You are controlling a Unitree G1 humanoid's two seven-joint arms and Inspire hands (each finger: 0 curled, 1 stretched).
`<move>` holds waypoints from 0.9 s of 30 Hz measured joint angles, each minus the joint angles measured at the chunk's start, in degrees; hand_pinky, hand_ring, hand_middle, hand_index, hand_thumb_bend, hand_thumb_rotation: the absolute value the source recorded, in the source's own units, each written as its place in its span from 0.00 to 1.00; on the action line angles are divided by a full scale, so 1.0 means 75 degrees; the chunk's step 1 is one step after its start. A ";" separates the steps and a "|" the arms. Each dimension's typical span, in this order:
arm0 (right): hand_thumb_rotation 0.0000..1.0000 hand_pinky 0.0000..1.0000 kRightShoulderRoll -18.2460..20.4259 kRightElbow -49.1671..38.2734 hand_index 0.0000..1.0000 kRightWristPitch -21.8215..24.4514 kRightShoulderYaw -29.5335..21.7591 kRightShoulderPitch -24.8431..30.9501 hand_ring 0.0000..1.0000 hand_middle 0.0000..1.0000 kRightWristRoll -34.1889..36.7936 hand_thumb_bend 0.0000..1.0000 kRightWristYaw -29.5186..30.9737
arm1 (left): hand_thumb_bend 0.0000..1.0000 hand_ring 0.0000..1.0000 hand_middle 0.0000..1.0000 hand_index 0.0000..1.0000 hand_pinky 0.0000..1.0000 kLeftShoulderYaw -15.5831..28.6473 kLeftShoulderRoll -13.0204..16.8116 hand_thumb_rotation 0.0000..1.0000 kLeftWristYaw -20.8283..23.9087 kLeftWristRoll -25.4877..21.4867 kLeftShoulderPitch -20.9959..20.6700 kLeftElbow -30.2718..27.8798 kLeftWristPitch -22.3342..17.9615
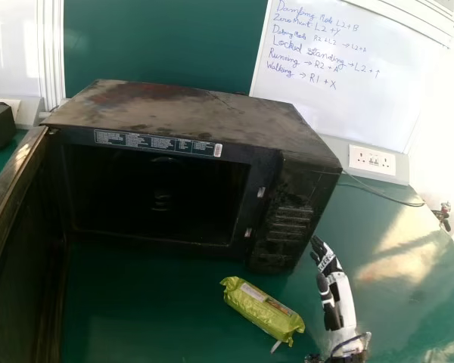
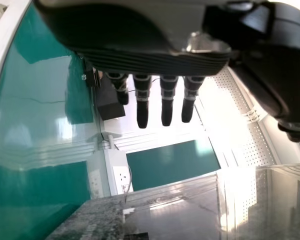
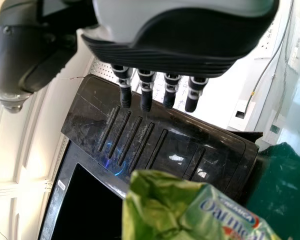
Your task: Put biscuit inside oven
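The biscuit pack (image 1: 263, 308) lies slantwise in front of the oven (image 1: 291, 162), just left of the right hand (image 1: 343, 296), its near end toward that wrist, farther from the left hand (image 2: 142, 107), and the 2 hands have straight fingers, holding nothing.
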 measured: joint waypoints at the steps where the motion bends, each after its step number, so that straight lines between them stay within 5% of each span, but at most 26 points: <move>1: 1.00 1.00 -0.0002 0.0001 1.00 0.0000 0.0002 0.0000 1.00 1.00 -0.0002 0.99 -0.0009 | 0.64 0.87 0.94 0.95 0.60 0.0000 0.0000 0.92 0.0002 0.0000 0.0000 0.0000 0.0001; 22: 1.00 1.00 -0.0026 0.0007 1.00 0.0026 0.0040 0.0001 1.00 1.00 0.0007 0.98 -0.0059 | 0.68 0.87 0.93 0.94 0.61 -0.0049 -0.0020 0.90 -0.0017 -0.0027 0.0021 -0.0017 -0.0008; 27: 1.00 1.00 -0.0052 -0.0205 1.00 0.0290 0.0089 0.0069 1.00 1.00 0.0082 0.97 0.0153 | 0.70 0.91 0.94 0.96 0.70 -0.0087 -0.0164 0.79 0.0070 0.0187 0.0053 -0.0188 0.0030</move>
